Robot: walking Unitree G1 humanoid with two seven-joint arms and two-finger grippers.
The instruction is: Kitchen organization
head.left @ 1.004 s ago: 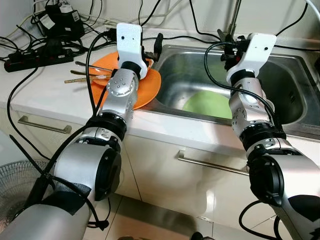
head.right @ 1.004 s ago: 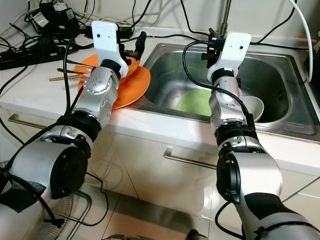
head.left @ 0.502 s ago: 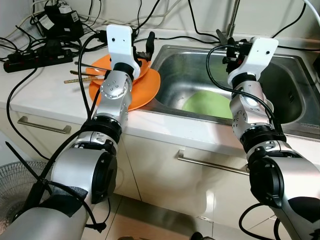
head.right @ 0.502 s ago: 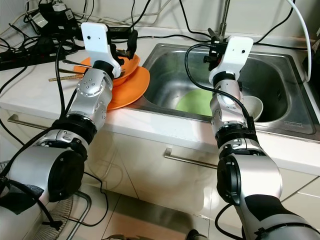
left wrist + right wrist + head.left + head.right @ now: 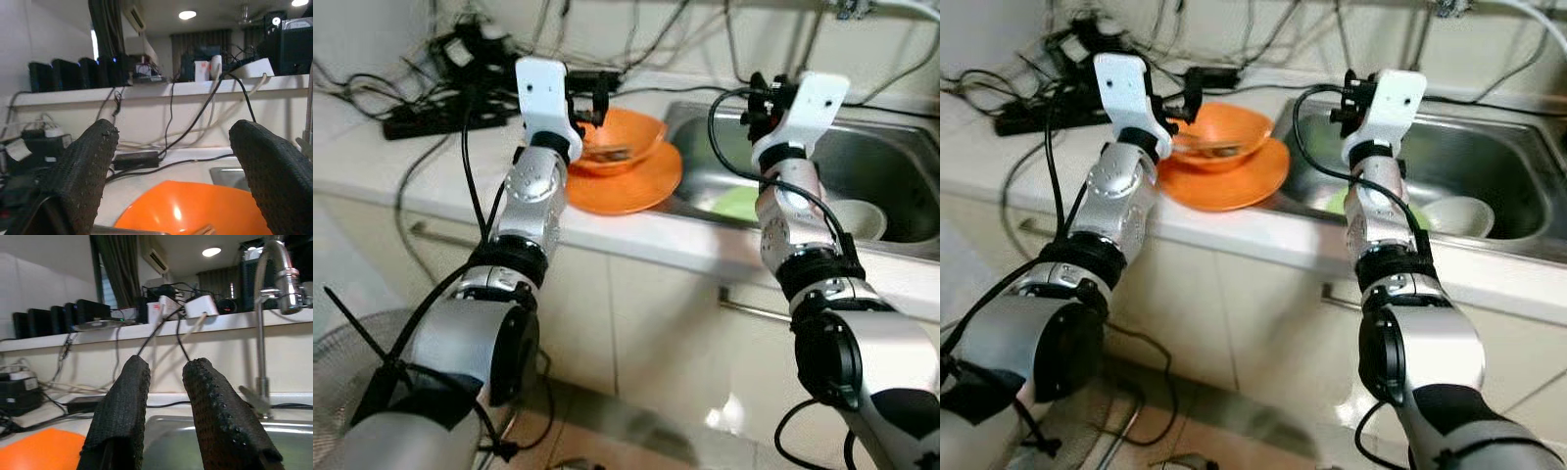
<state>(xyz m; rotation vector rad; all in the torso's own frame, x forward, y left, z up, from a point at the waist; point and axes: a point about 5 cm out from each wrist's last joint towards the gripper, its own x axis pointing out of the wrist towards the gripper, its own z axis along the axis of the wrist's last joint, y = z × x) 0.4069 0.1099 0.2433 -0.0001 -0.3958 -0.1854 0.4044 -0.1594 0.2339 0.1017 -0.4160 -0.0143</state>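
2 orange dishes sit stacked on the counter (image 5: pixel 431 176) just left of the sink (image 5: pixel 1489 166): a bowl (image 5: pixel 619 139) resting on a plate (image 5: pixel 636 181). Our left gripper (image 5: pixel 585 93) hangs over the bowl's far rim with its fingers (image 5: pixel 88 171) spread wide and nothing between them; in the left wrist view the bowl's rim lies low between the 2 fingertips, below them and not touching either.

Our right gripper (image 5: pixel 168 396) hovers above the sink's near-left corner, fingers close together with a narrow gap, gripping nothing. The tap (image 5: pixel 274 274) stands beyond its fingertips. A white bowl (image 5: pixel 1459 215) and something green (image 5: pixel 739 203) lie in the basin.

We judge the orange bowl to be light and stiff, likely plastic or melamine, with a glossy, slippery skin. It seems to hold something brownish, perhaps utensils, too blurred to name. The rim looks like the place to take hold: 1 finger inside the wall, 1 outside, pinching the edge nearest the fingertips. Because it sits loose on the plate, a sideways nudge could slide both dishes toward the sink, so a straight descent would suit. Cables (image 5: pixel 431 122) lie beyond the bowl, past the fingertips.
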